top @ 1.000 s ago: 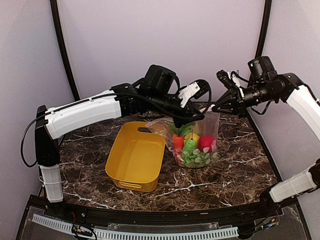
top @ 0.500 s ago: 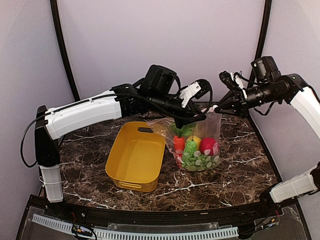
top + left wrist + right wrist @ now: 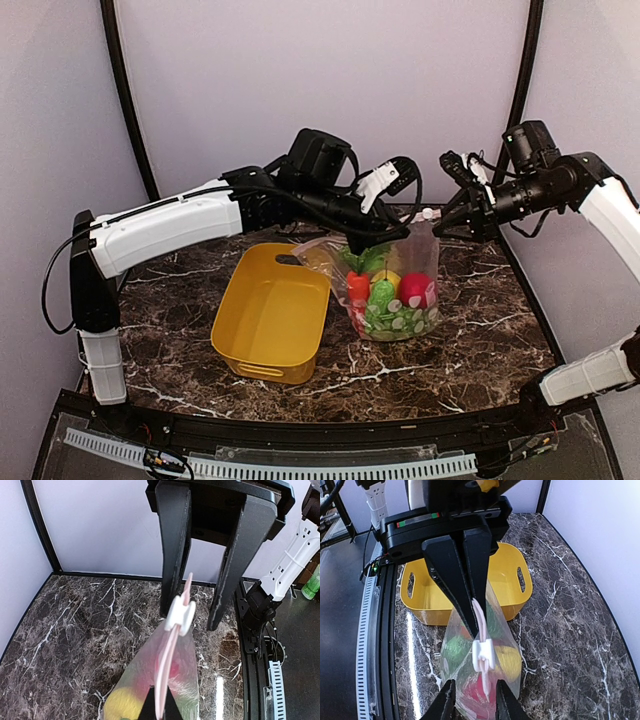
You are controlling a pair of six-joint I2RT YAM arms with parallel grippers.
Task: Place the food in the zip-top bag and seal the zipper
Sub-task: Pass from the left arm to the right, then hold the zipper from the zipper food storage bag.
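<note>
On the counter point(image 3: 480, 320), just right of the yellow tub point(image 3: 270, 310), the zip-top bag point(image 3: 395, 285) stood floppy, weighted by light toy food point(image 3: 392, 295) — best taken by its stiffer zipper point(image 3: 162, 680). The left arm reached across, its left tool point(image 3: 358, 240) clamped on that strip; the right tool point(image 3: 191, 620) hung parted around the white slider point(image 3: 482, 655), gripping nothing.

Probably a robotics lab test cell, plain lilac walls point(image 3: 330, 70), black frame posts point(image 3: 125, 90), marble-look tabletop point(image 3: 470, 340), cable chain point(image 3: 300, 467) at front
</note>
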